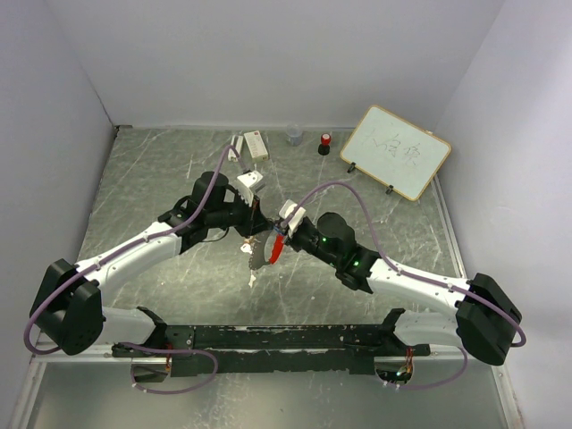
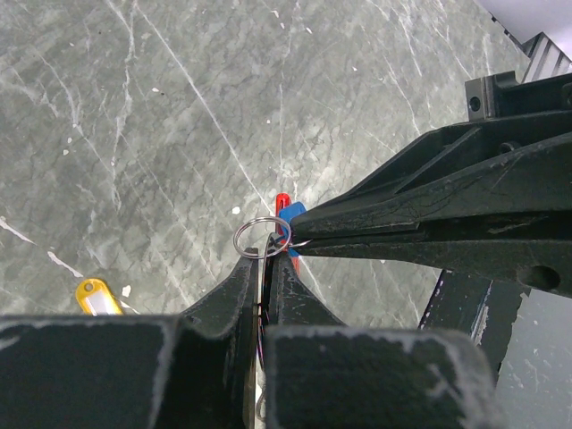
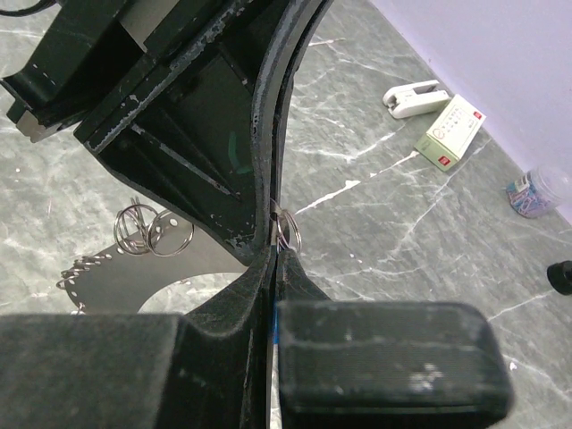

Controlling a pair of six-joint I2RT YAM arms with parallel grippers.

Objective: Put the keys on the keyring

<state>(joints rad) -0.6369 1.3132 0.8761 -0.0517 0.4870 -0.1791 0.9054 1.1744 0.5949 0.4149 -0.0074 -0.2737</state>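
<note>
Keyring (image 2: 261, 239) of thin grey wire, with red plastic tag and blue tab, sits over the grey marbled table (image 2: 134, 134), clenched by both your left gripper (image 2: 266, 259) and your right gripper (image 2: 297, 233).

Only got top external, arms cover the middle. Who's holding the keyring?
Observer: Both. In the left wrist view, the left gripper is shut on the near edge of the keyring wire loop.
Operator: And the right?
Observer: The right gripper pinches the loop's side, right at the blue tab.
Operator: Anything threaded on yet?
Observer: Nothing shows on the visible part of the loop besides that tab.
</note>
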